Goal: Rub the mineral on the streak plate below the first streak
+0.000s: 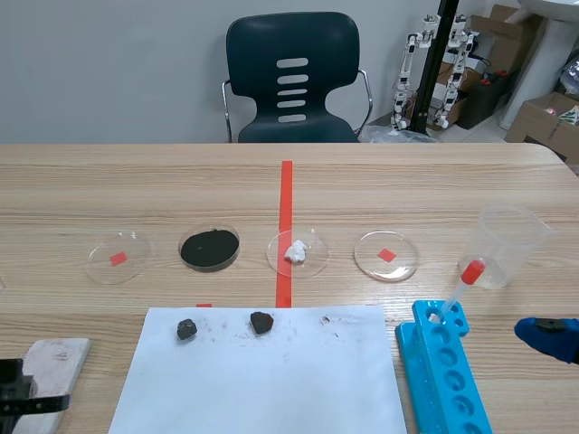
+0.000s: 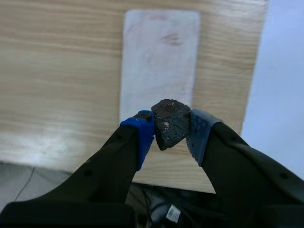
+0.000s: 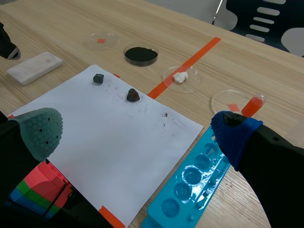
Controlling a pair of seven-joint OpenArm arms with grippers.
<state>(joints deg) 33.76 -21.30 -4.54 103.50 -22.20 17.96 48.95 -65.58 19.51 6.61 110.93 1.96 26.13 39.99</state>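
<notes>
I have the left gripper (image 2: 171, 130) clamped on the mineral (image 2: 170, 122), one blue pad pressed against each side of it. It is a dark, blocky lump with a rough, pitted face and a few pale flecks. One corner points down between the fingers.

Just ahead of it and under it lies the streak plate (image 2: 159, 61), a pale rectangular slab flat on the wooden table (image 2: 57, 71), beside the edge of the white paper (image 2: 285, 85). The first streak (image 2: 171, 38) shows as a faint reddish smear near the plate's far end. The stretch of plate nearer the gripper looks unmarked.

I judge the step in hand to be the approach: the stone is gripped and lined up, and the second rub is not yet made. From this wrist view I cannot say for sure whether the stone is touching the plate or hanging just over it.

The next move calls for pressing the stone's corner onto the bare area on the near side of that smear, then dragging it firmly across without sliding the plate.

Farther off, the right gripper (image 3: 137, 133) sits wide open and holds nothing, beside the blue tube rack (image 3: 190, 185).
</notes>
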